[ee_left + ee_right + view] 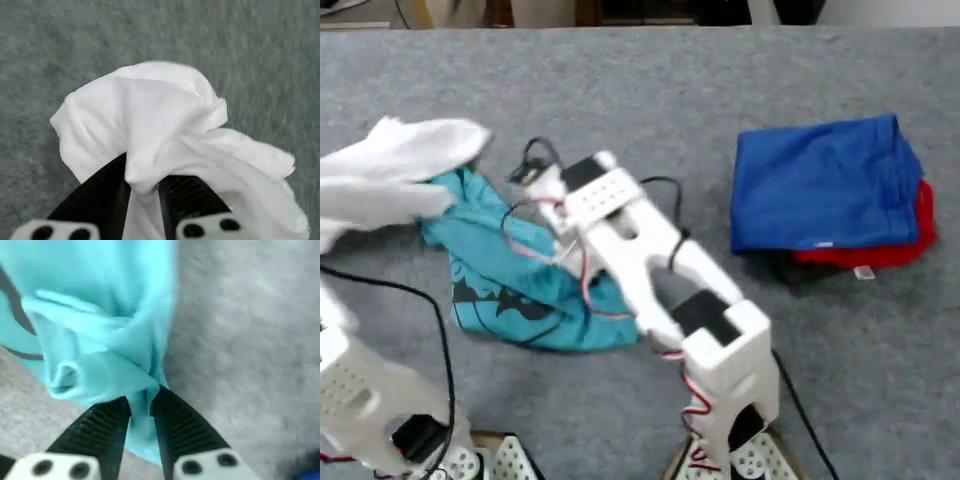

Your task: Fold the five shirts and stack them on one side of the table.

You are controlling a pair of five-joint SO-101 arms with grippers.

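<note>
Left wrist view: the left gripper (142, 187) is pinched tight on a bunch of the white shirt (150, 115), near the table's (720, 80) left edge. The right gripper (141, 407) is clamped on a fold of the teal shirt (100, 315), which lies crumpled just beside the white one. The folded blue shirt (820, 180) on top of the red shirt (890, 250) lies well apart toward the right edge, nearer the right arm.

White plastic arms (630, 240), black ribbed fingers (100, 425), red-and-black cables (442, 340).
</note>
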